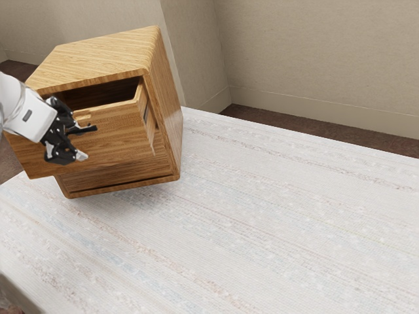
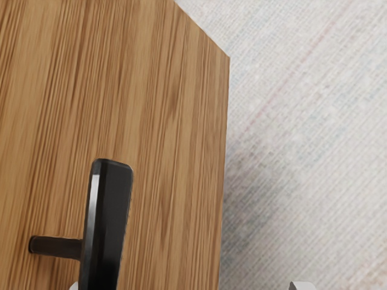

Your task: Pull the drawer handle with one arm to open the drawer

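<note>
A wooden cabinet (image 1: 105,55) stands at the exterior view's left end of the table. Its drawer (image 1: 114,140) sticks out a little, with a dark gap above its front panel. My black gripper (image 1: 73,142) is against that panel and is open, its fingers spread far apart. In the wrist view, the black bar handle (image 2: 109,223) stands off the drawer front (image 2: 121,90) on a short post. It lies close to one fingertip (image 2: 75,285), while the other fingertip (image 2: 300,285) is far off, over the table.
The pale woven tabletop (image 1: 275,229) stretches wide toward the exterior view's right, with nothing else on it. Beige walls and a strip of dark floor (image 1: 314,124) lie behind the table. The table's near edge is at the lower left corner.
</note>
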Controlling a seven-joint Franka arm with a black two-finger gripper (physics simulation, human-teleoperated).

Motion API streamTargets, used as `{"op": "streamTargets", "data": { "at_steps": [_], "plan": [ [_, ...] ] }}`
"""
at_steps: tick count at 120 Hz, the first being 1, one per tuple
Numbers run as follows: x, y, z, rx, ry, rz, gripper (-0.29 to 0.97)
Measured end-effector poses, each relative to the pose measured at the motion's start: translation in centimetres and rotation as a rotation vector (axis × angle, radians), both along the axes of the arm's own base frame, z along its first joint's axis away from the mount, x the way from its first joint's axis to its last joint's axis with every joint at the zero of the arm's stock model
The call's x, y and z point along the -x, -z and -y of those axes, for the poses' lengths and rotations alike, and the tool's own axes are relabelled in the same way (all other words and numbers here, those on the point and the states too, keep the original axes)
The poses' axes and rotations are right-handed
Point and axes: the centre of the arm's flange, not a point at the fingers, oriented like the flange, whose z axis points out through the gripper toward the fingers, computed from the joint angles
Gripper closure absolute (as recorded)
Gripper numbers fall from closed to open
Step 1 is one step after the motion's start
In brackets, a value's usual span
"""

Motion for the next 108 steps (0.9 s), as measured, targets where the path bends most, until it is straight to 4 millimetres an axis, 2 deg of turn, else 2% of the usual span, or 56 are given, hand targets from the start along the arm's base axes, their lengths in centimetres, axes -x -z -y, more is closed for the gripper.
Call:
{"op": "streamTargets", "data": {
  "at_steps": [52, 92, 108],
  "plan": [
    [1.9, 0.2, 2.4, -0.005, 0.02, 0.004, 0.36],
    [1.9, -0.7, 2.5, -0.016, 0.021, 0.018, 0.51],
    [1.9, -0.9, 2.4, -0.014, 0.019, 0.021, 0.4]
  ]
}}
